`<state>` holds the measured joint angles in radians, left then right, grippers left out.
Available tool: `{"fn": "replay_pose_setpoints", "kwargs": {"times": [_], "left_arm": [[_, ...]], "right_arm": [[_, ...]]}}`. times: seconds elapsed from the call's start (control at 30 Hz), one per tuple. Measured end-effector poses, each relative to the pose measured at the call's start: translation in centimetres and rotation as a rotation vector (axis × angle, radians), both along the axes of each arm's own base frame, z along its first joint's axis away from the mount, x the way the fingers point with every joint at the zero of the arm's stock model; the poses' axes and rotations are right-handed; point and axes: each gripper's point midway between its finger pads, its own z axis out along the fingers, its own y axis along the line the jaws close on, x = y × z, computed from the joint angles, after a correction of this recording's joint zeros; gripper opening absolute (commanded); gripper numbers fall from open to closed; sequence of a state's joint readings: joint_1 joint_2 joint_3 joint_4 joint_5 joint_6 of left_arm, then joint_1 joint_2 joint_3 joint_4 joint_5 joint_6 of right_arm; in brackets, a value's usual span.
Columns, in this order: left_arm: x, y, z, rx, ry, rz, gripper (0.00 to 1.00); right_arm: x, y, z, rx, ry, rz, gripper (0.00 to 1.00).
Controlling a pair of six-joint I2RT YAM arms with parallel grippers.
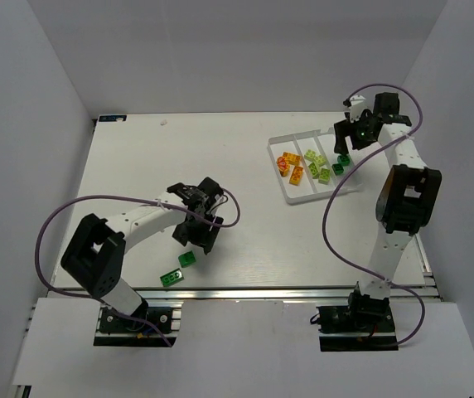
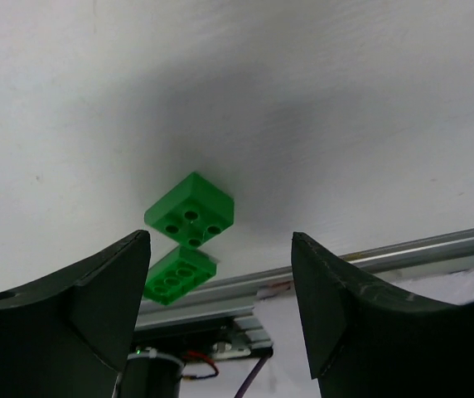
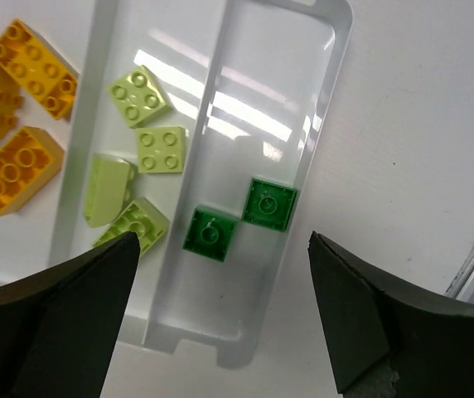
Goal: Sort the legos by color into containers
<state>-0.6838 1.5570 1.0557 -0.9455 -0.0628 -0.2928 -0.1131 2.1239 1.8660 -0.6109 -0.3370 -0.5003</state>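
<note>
**Inspector:** State of the claws?

**Assessor:** Left gripper [image 2: 220,240]: jaws apart, nothing between them. Right gripper [image 3: 222,242]: jaws wide apart and empty, poised over the tray [image 3: 335,58].

**Inspector:** Location of the legos?

**Assessor:** Inside the tray, the orange bricks [image 3: 19,168] fill one outer compartment and the pale yellow-green bricks [image 3: 161,149] the middle one. Two sorted dark green bricks [image 3: 210,233] lie in the other outer compartment. Two more lie loose on the table [image 1: 137,166], well apart from the tray and to its near left. These are a square dark green brick [image 2: 191,210] and a longer dark green brick [image 2: 179,276] just beside it, both under the left gripper.

**Inspector:** Handling assessment?

**Assessor:** Judged light, rigid and not fragile. The glossy plastic walls are probably slippery. Recommend gripping the square brick across two opposite flat side walls, low on the body. It sits corner-on to the jaw gap, so the wrist likely needs turning first. The close neighbour risks being nudged.
</note>
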Motion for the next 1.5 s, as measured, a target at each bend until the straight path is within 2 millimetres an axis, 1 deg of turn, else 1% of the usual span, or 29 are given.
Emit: {"fn": "replay_pose_setpoints", "kwargs": {"times": [0.13, 0.2, 0.27, 0.37, 0.43, 0.6, 0.67, 0.83, 0.97, 1.1, 1.3, 1.33, 1.5], "left_arm": [[-1.8, 1.6, -0.9, 0.085, 0.099, -0.018, 0.79], [-2.4, 2.1, -1.3, 0.115, 0.135, -0.019, 0.79], [-3.0, 2.6, -1.7, 0.141, 0.168, -0.020, 0.79], [-3.6, 3.1, -2.7, 0.171, 0.203, -0.023, 0.79], [-3.8, 3.3, -3.2, 0.183, 0.219, -0.026, 0.79], [-3.4, 3.2, -4.6, 0.210, 0.242, -0.033, 0.79], [-3.3, 3.2, -4.6, 0.225, 0.255, -0.041, 0.79], [-2.0, 2.5, -4.6, 0.234, 0.251, -0.072, 0.77], [-1.9, 2.4, -4.6, 0.231, 0.260, -0.085, 0.75], [-2.2, 2.2, -4.8, 0.218, 0.276, -0.085, 0.60], [-3.6, 2.2, -5.0, 0.204, 0.324, -0.051, 0.38], [-3.8, 2.2, -5.0, 0.202, 0.333, -0.042, 0.33], [-4.4, 2.0, -5.0, 0.189, 0.350, 0.002, 0.25]], "right_arm": [[-0.8, 0.9, 3.1, 0.052, -0.051, 0.016, 0.89], [-0.9, 1.2, 4.0, 0.069, -0.068, 0.025, 0.89], [-1.0, 1.6, 4.6, 0.085, -0.077, 0.035, 0.89], [-1.2, 2.1, 4.8, 0.115, -0.077, 0.048, 0.89], [-1.6, 2.6, 4.6, 0.135, -0.066, 0.055, 0.89], [-2.7, 3.2, 4.0, 0.167, -0.040, 0.065, 0.89], [-3.1, 3.4, 4.0, 0.175, -0.039, 0.070, 0.89], [-3.8, 3.7, 4.3, 0.185, -0.047, 0.078, 0.89], [-4.1, 3.8, 4.7, 0.188, -0.058, 0.082, 0.89], [-4.3, 3.9, 5.0, 0.193, -0.069, 0.088, 0.89], [-4.5, 4.2, 5.0, 0.210, -0.068, 0.096, 0.89], [-4.5, 4.3, 5.0, 0.214, -0.068, 0.098, 0.89], [-4.5, 4.5, 5.3, 0.226, -0.072, 0.105, 0.89]]}}
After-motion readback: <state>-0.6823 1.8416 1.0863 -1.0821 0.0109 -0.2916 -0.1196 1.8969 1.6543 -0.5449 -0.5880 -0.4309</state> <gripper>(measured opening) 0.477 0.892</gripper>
